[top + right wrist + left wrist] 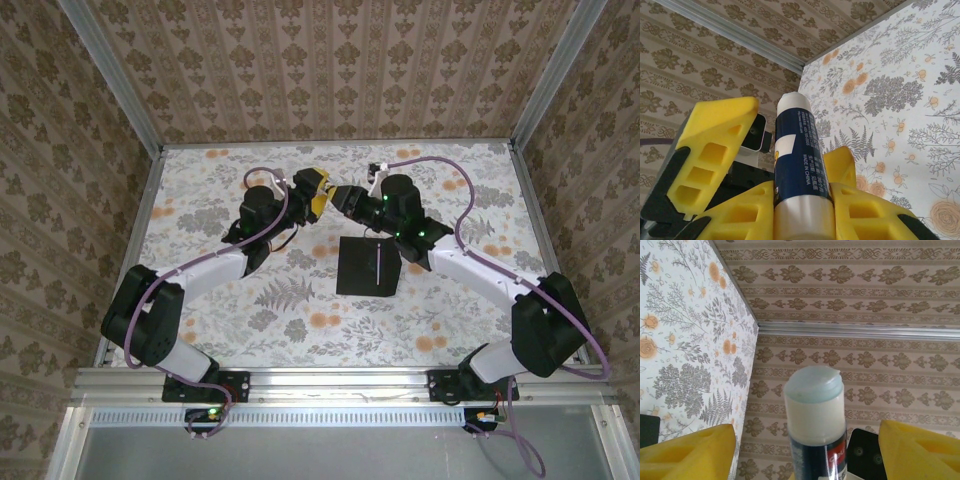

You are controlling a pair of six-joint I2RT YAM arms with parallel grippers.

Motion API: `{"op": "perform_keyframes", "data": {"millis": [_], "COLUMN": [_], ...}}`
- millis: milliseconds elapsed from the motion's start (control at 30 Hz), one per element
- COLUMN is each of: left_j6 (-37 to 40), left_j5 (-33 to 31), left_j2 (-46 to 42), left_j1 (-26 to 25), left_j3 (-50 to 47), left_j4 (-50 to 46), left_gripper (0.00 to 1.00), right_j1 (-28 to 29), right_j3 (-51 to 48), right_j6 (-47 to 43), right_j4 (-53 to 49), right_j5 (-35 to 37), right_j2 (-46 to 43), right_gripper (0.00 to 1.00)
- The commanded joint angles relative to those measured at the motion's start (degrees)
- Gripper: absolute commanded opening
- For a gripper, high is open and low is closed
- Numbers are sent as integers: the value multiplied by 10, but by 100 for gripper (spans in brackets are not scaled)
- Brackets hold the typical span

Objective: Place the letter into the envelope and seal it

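Black and flat, the envelope [367, 265] lies on the floral tabletop [300, 330], near the middle and just on the near side of the two claws; whether the letter is already inside cannot be told. Above it the arms meet tip to tip. The right claw [802, 200] is closed snugly on the lower end of a blue-labelled glue stick [799, 150], which stands up out of its yellow fingers. The left claw [805, 430] is spread wide, one finger on each side of the same tube, with a gap visible on both sides.

The risk, as I judge it, lies in this two-claw handling in mid-air. If the left claw closes off-centre or pulls at an angle, the smooth round tube could twist or slip from the right claw's grip. It could then drop onto the envelope, nudging it askew or smearing glue where none is wanted.
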Motion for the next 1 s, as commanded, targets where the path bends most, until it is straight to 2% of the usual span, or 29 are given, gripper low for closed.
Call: {"op": "perform_keyframes", "data": {"millis": [0, 133, 367, 967], "left_j6": [-16, -27, -37, -49], "left_j5": [-8, -10, -15, -17], "left_j2": [-8, -2, 6, 27], "left_j1": [-1, -5, -9, -20], "left_j3": [-7, -11, -17, -18], "left_j4": [36, 51, 65, 88], "left_gripper": [73, 68, 52, 24], "right_j1": [6, 9, 12, 13], "right_j3": [13, 18, 22, 18], "right_j6": [5, 4, 6, 1], "right_j4": [30, 32, 36, 36], "right_j5": [22, 21, 19, 21], "right_j2": [11, 17, 25, 19], "right_gripper": [17, 17, 17, 17]}}
